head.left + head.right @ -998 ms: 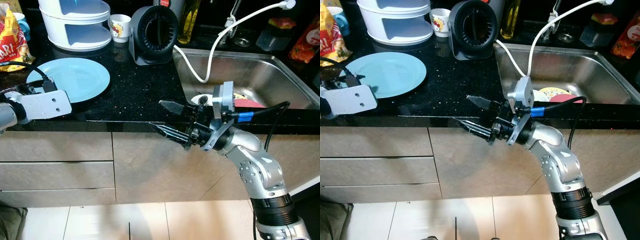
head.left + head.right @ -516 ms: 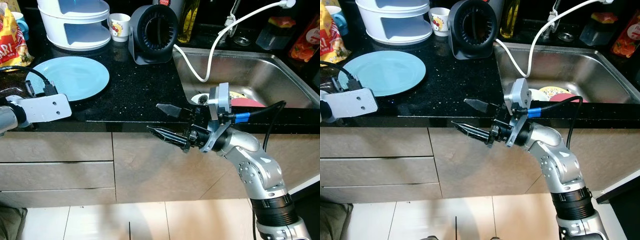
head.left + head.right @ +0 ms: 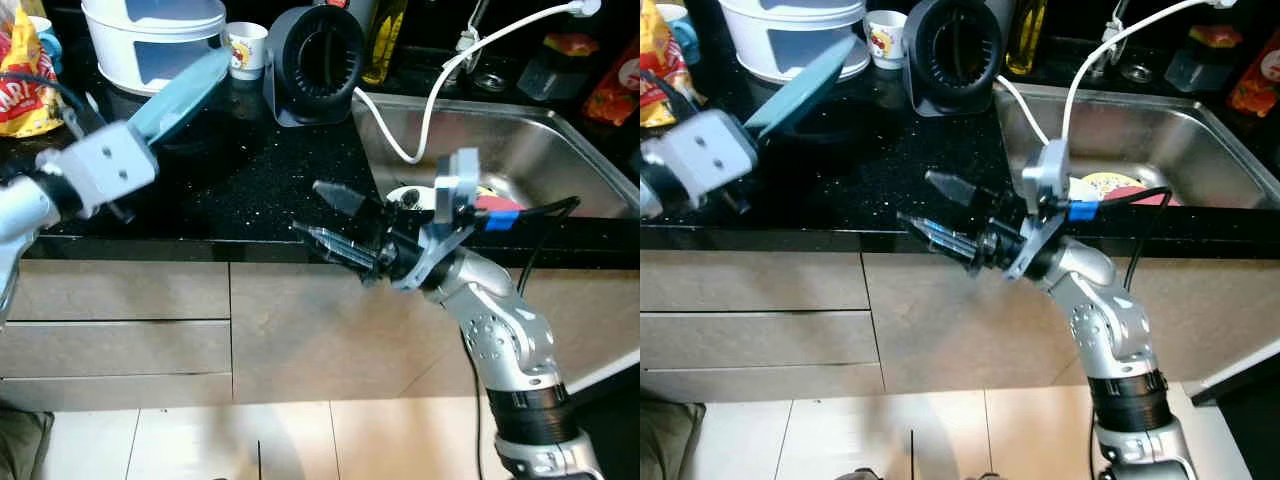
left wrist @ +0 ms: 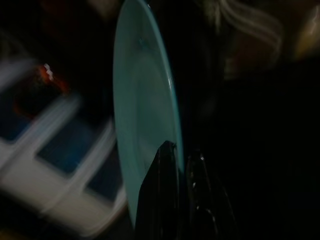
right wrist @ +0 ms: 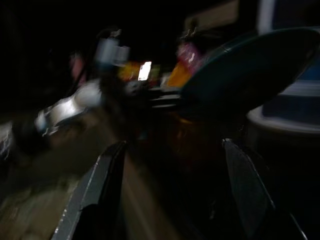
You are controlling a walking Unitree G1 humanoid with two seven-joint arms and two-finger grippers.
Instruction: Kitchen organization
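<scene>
Landmark: the black fan (image 3: 318, 62) at the back of the dark granite counter (image 3: 250, 180). Far to the fan's left, a yellow snack bag (image 3: 25, 60), at the counter's end. Next, nearer the front edge, the left gripper (image 4: 176, 165), its two black fingers closed on the rim of the light blue plate (image 3: 180, 95); the plate is lifted off the counter and tilted steeply, its upper edge close to the white two-tier container (image 3: 155, 40) that stands left of the fan. Between container and fan, a small printed cup (image 3: 243, 48). Behind the fan to its right, an oil bottle (image 3: 385, 35). In front of the fan, over the counter's front edge, the right gripper (image 3: 335, 222), fingers spread wide and holding nothing, pointing toward the plate. To the fan's right, a white cable (image 3: 430, 90) draping into the steel sink (image 3: 560, 150), with a yellow and a red dish (image 3: 1110, 188) lying in the basin. Risks, as judged from here: the hold is a narrow pinch at one rim, so the tilted plate could pivot or slip out and hit the granite; swinging it further back could knock the container or the cup; the right arm, reaching in, could collide with the plate if both close on the same spot.
</scene>
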